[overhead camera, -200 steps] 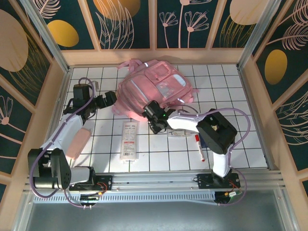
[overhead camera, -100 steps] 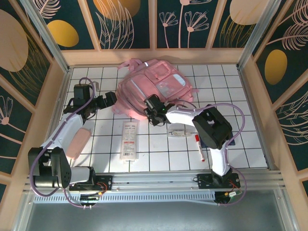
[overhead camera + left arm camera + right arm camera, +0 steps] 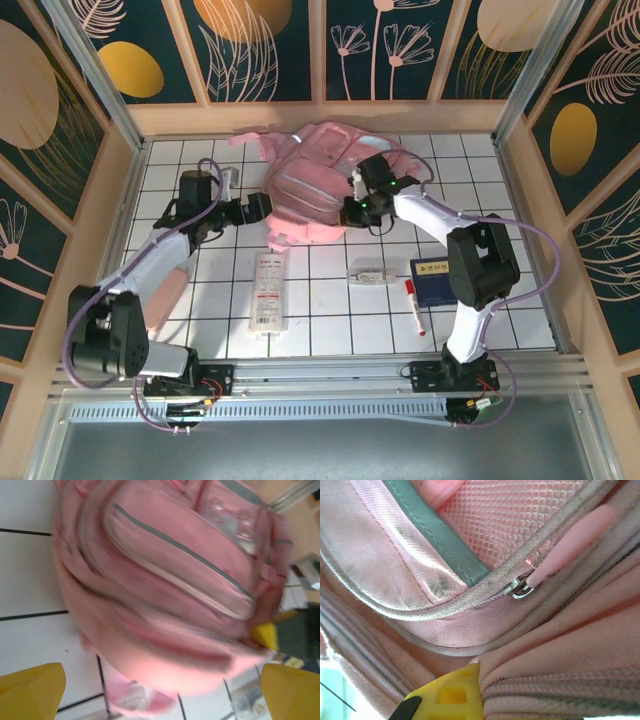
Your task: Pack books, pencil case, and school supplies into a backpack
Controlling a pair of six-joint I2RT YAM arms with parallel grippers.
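As far as is seen, nothing is packed: the navy book and the red-capped marker lie on the surface, apart from the pink backpack. The right hand is closed on its fabric; the left hand is open beside it.

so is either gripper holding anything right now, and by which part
The right gripper is shut on the backpack, pinching a fold of pink fabric beside a zipper. The left gripper is open, holding nothing.

The white gridded bench carries a pink backpack at twelve o'clock, a navy book and marker at four, and a white packet at eight.
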